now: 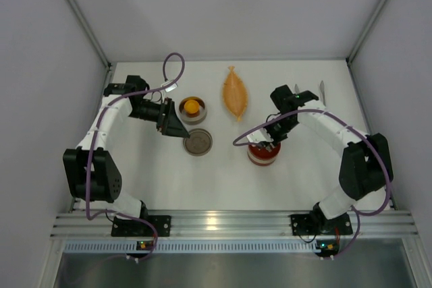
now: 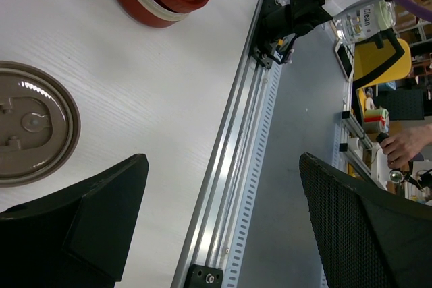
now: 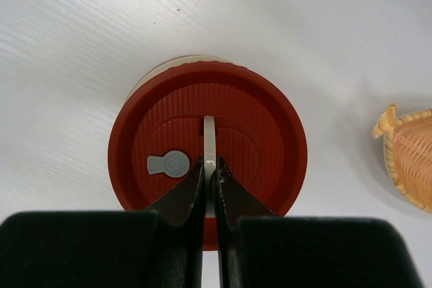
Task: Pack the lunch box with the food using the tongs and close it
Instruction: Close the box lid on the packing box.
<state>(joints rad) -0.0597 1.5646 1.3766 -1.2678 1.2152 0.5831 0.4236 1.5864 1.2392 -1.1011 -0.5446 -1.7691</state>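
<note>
The red round lunch box stands right of centre with its ribbed red lid on. My right gripper is shut on the lid's cream handle, straight above the box. An open steel tin holds an orange-yellow piece of food. My left gripper hovers beside that tin, open and holding nothing, with its fingers spread wide over the table. The slim silver tongs lie at the far right.
A brown round lid lies flat in front of the tin, also in the left wrist view. An orange leaf-shaped woven dish sits at the back centre. The aluminium rail runs along the near edge.
</note>
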